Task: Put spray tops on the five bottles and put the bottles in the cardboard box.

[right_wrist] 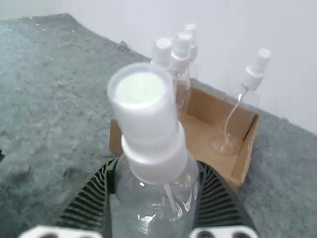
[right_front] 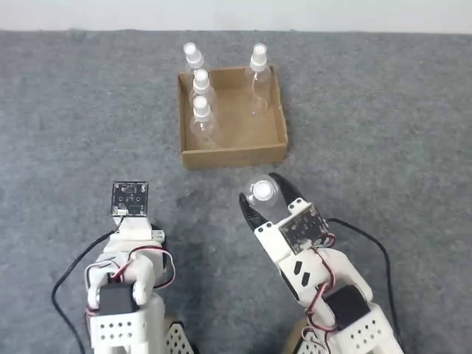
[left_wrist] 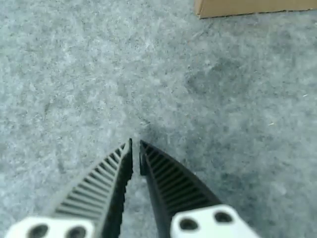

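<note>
Seen from overhead, a cardboard box [right_front: 234,156] sits at twelve o'clock on grey carpet [right_front: 383,110]. Four spray-topped bottles [right_front: 203,118] stand inside, three along its nine o'clock wall and one toward two o'clock. At five o'clock, near the box's front wall, the right gripper [right_front: 259,190] clasps the fifth bottle [right_wrist: 148,148] upright by its body. Its top is already fitted, so it is likely ready for boxing. At seven o'clock the left gripper [left_wrist: 135,148] rests pinched closed and empty.

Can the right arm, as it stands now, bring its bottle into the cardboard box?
Probably yes. The right hand holds the bottle just before the cardboard box, nothing between them. The four bottles inside stand along one side and in a far corner, so the near floor looks free.
</note>
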Robot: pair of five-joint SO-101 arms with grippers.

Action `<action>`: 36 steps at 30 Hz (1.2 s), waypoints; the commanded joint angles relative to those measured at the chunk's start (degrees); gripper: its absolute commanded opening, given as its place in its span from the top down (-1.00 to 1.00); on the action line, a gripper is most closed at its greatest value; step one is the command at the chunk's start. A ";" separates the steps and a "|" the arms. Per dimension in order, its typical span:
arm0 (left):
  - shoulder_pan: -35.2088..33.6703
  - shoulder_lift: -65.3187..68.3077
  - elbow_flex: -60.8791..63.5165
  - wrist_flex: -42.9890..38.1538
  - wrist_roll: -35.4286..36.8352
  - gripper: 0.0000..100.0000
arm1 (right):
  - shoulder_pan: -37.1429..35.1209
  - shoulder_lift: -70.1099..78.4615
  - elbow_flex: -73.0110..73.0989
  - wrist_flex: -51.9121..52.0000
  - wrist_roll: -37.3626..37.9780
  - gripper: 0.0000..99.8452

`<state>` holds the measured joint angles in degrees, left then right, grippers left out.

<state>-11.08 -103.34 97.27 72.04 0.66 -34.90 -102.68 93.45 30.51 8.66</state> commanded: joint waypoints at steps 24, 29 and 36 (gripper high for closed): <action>-0.18 -1.05 -0.75 0.26 -0.26 0.95 | 1.54 31.96 -38.86 -6.11 0.88 0.99; -0.18 -1.05 -0.75 0.26 -0.26 0.95 | 4.97 43.91 -42.11 -13.67 0.62 0.99; -0.18 -1.05 -0.75 0.26 -0.26 0.95 | 8.31 60.70 -46.68 -22.46 0.35 0.99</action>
<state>-11.08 -103.34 97.27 72.04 0.66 -28.13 -47.47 52.31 12.22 8.66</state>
